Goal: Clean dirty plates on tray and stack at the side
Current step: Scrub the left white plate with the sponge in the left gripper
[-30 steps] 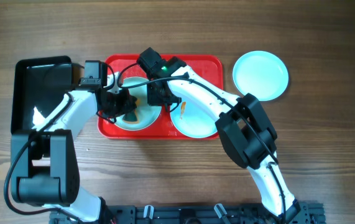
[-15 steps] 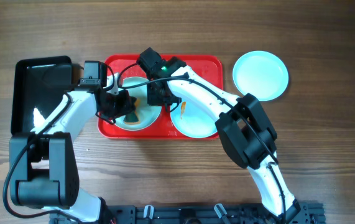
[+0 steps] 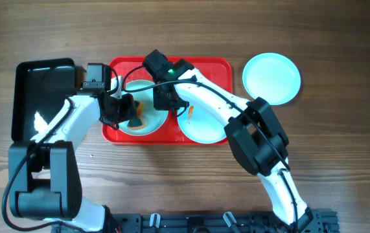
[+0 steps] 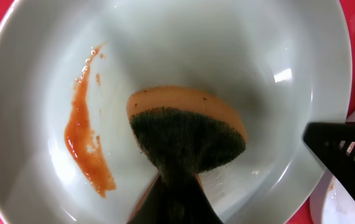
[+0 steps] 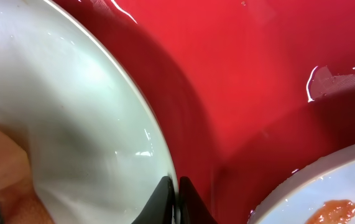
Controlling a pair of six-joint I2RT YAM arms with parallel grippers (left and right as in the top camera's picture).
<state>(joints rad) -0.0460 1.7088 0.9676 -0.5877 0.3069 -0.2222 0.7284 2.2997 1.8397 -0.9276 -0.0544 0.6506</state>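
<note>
The red tray holds two pale plates. The left plate carries an orange-red smear. My left gripper is shut on an orange sponge with a dark green pad, pressed on that plate. My right gripper is shut on the same plate's right rim; the fingertips pinch the edge. The right plate has a small orange smear. A third, clean plate lies on the table right of the tray.
A glossy black tray lies left of the red tray, under the left arm. The wooden table extends all around. The right arm reaches over the right plate.
The left gripper and sponge have shifted slightly on the left plate. The right gripper stays on the rim.
</note>
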